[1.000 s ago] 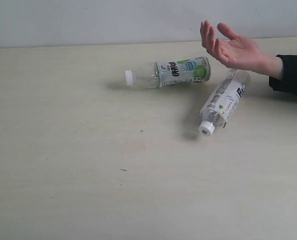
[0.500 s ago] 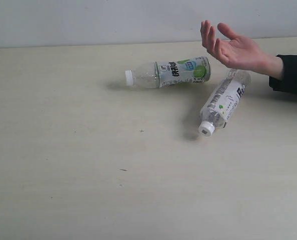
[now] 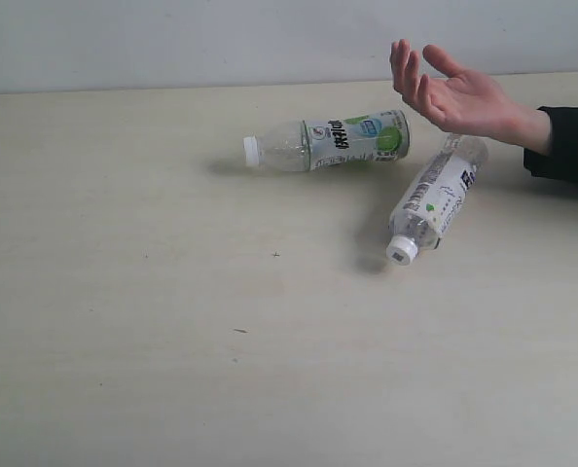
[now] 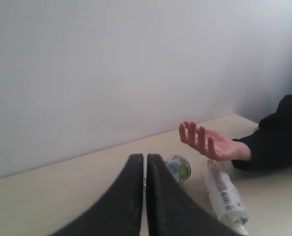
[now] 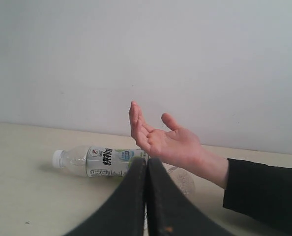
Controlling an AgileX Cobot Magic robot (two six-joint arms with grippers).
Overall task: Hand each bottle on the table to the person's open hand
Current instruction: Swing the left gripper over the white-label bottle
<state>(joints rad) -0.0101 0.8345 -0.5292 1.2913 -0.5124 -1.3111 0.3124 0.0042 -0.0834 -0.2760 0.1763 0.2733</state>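
Upper centre of the exterior view, green-label bottle (image 3: 333,141): lies on its side on the surface (image 3: 172,321). Its white cap points to the frame's left and its base to the right. The base end sits just below the fingertips of the hand, not touching them.

White-label bottle (image 3: 433,199): lies on its side at centre right, slanted. Its white cap points to the lower left and its base to the upper right, where that end runs under the hand. It is just beside the green-label bottle's base, with a small gap showing.

Open hand (image 3: 459,97): upper right of the frame, raised over the surface. The palm is turned up and tilted, the thumb stands apart, and nothing lies in it. A black sleeve (image 3: 566,146) reaches to the right edge.

Left tool (image 4: 145,156): two dark fingers pressed together with only a hairline seam between them, gripping nothing. It is aimed toward the bottles and the hand and is well apart from both.

Right tool (image 5: 146,160): fingers likewise narrowed to a thin seam and holding nothing. The hand and both bottles lie beyond its tips, apart from it.

Surface: pale beige with a few tiny dark specks. A plain grey-white wall (image 3: 172,39) runs along the top of the frame.
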